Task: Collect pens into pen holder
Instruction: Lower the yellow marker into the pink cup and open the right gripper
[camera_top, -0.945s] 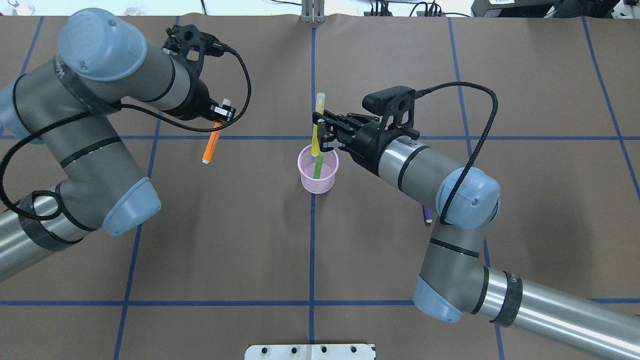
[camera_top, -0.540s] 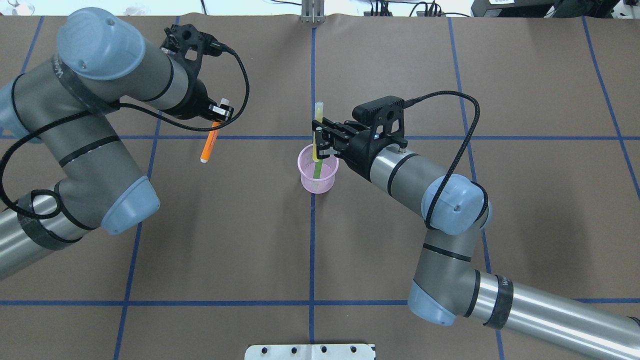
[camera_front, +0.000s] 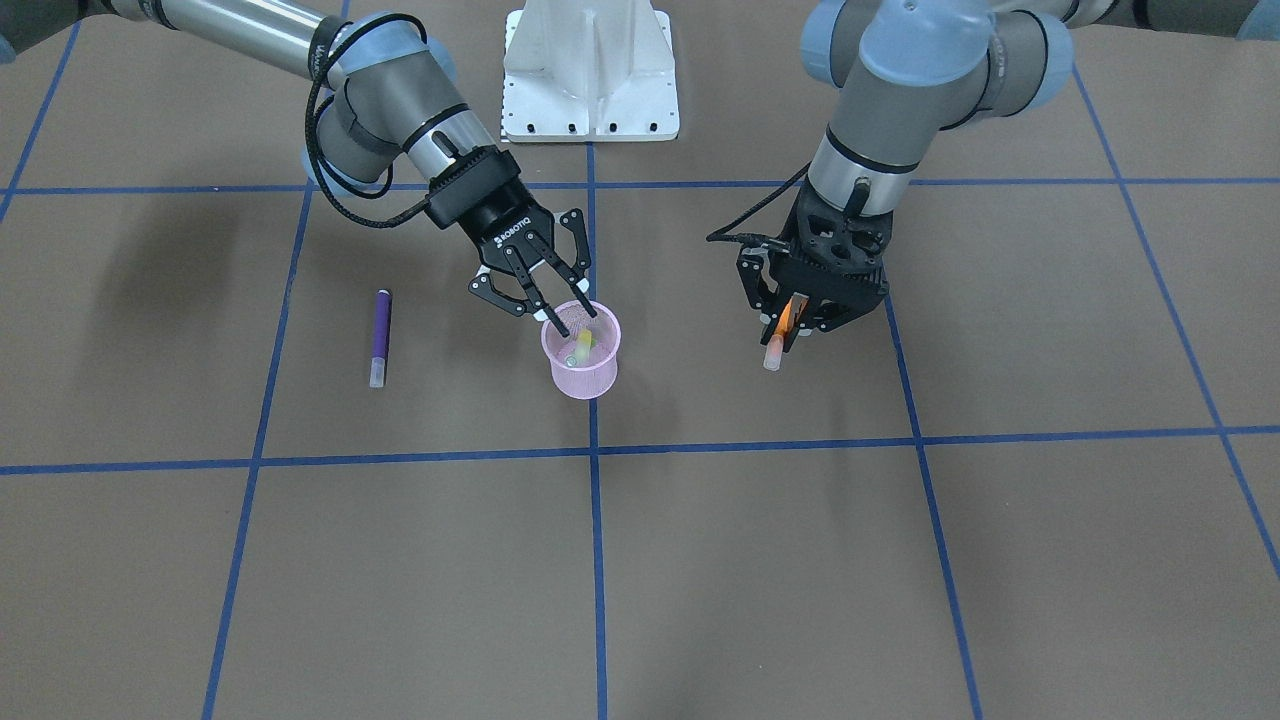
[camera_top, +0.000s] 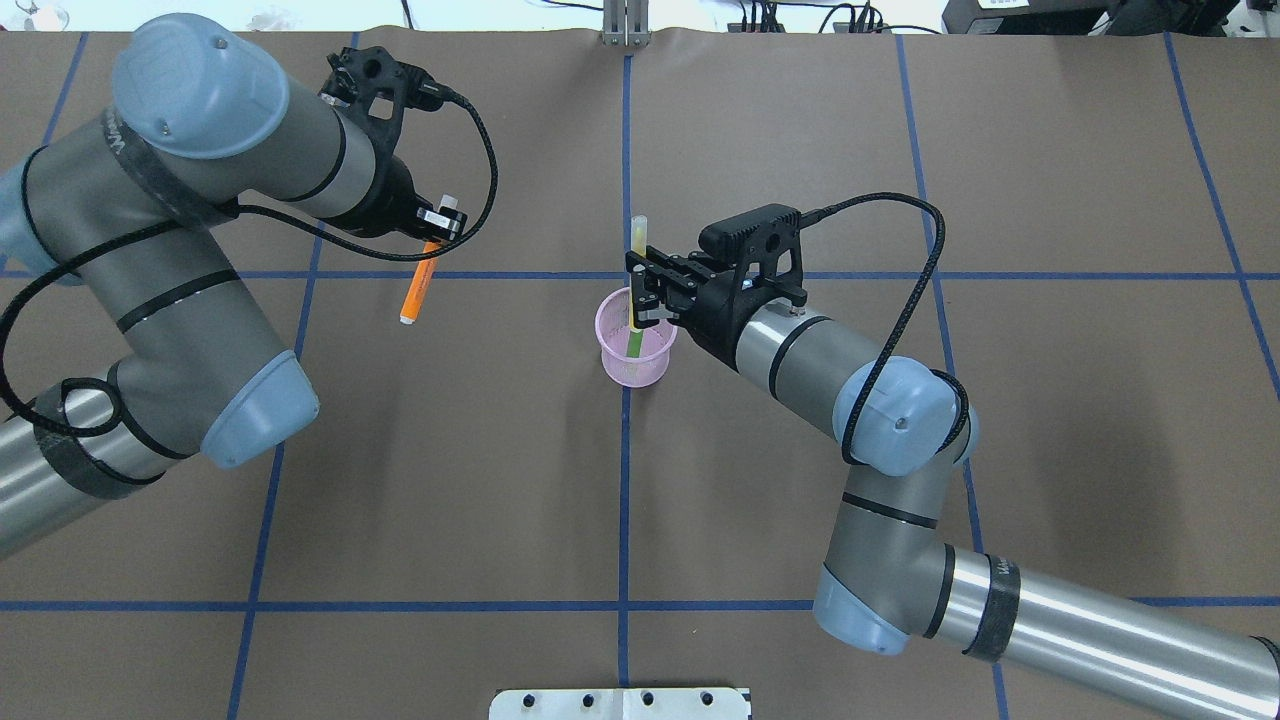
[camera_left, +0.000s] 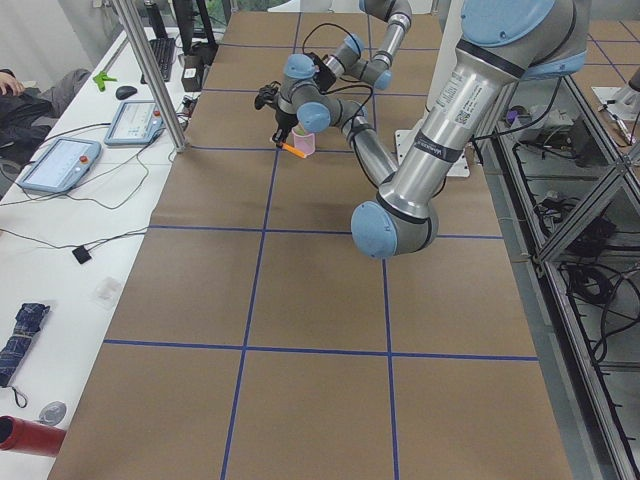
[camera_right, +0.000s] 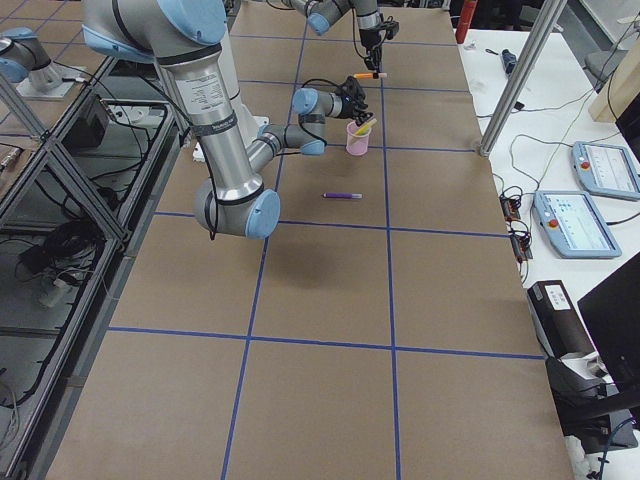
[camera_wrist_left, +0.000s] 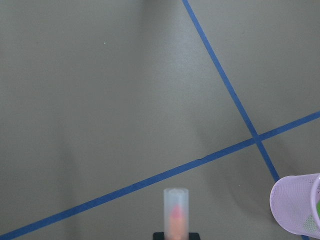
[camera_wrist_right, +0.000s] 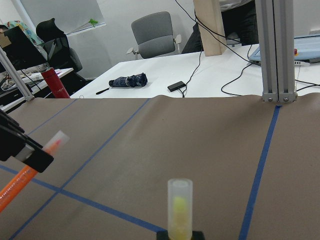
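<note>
The yellow pen (camera_top: 637, 235), just being released by the right gripper (camera_top: 640, 290), stands half inside the pink mesh pen holder (camera_top: 612, 350). The orange pen (camera_top: 415, 290) is clamped by the left gripper (camera_top: 440, 222); the purple pen (camera_front: 380, 335) lies apart. Light, stiff, smooth sticks: mid-barrel holds are advised.

The right pincer (camera_top: 640, 291) has sunk lower; its yellow pen (camera_top: 637, 238) now reaches deeper into the pen holder (camera_top: 612, 350).

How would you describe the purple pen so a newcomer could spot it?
Find the small pink wire-mesh cup mid-table. On its side nearer the right arm lies a slim purple pen with a clear cap, the only pen flat on the brown paper.
</note>
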